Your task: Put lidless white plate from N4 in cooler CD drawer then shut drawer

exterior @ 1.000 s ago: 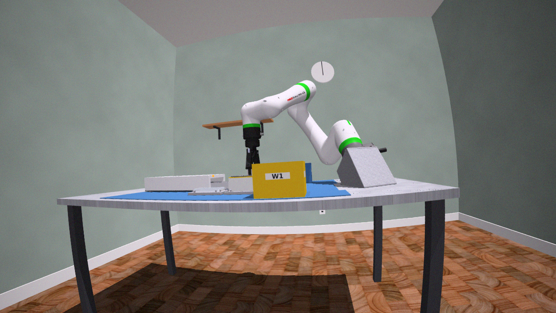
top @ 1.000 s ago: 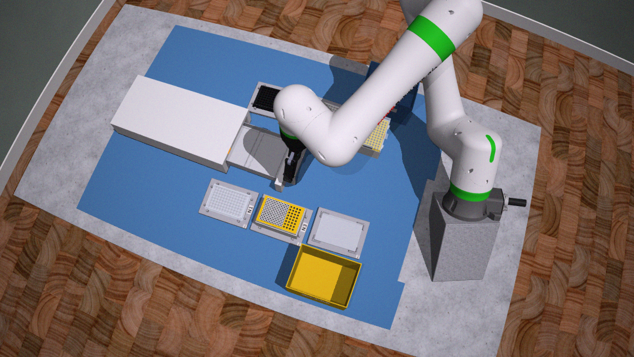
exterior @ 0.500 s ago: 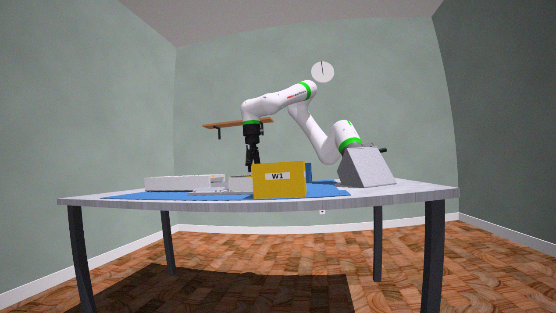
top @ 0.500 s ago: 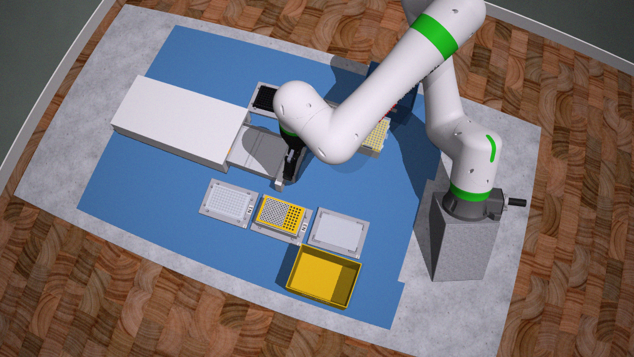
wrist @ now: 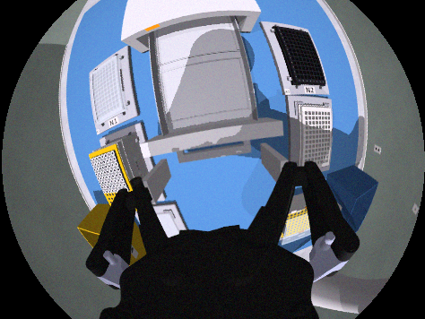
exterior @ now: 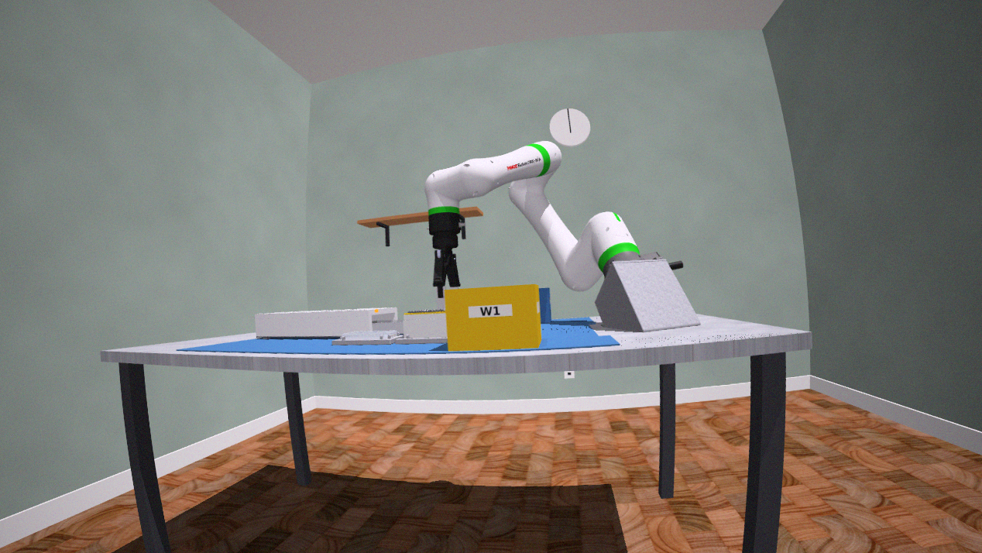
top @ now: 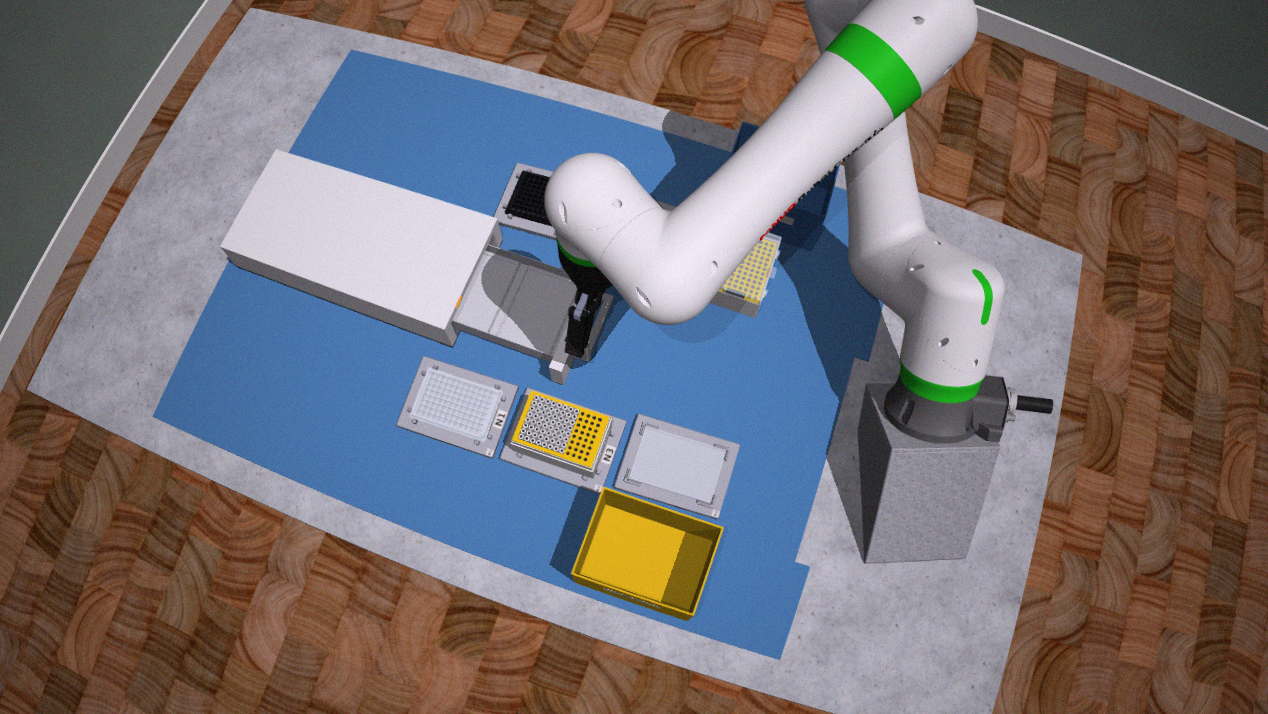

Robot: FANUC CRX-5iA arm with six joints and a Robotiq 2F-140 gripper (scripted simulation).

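Observation:
The cooler CD (top: 354, 235) is a long white housing, and its grey drawer (top: 523, 301) stands pulled out toward the arm's base. The drawer floor (wrist: 203, 75) is empty, with ribs across it. The lamp (wrist: 153, 27) glows amber. My gripper (top: 576, 341) is open and empty. It hangs above the drawer's front and bar handle (wrist: 215, 147), clear of them in the side view (exterior: 445, 278). A white open-welled plate (wrist: 313, 133) without a lid sits in the nest beside N2; the arm hides it in the overhead view. I cannot read its label.
Nest N2 holds a black plate (top: 529, 196); a yellowish plate (top: 752, 270) sits beyond the white one. In the front row are N1 with a clear plate (top: 456, 406), N3 with the yellow tip box (top: 563, 428) and a lidded white plate (top: 678, 461). The yellow bin W1 (top: 645, 549) and a blue bin (wrist: 352, 188) stand nearby.

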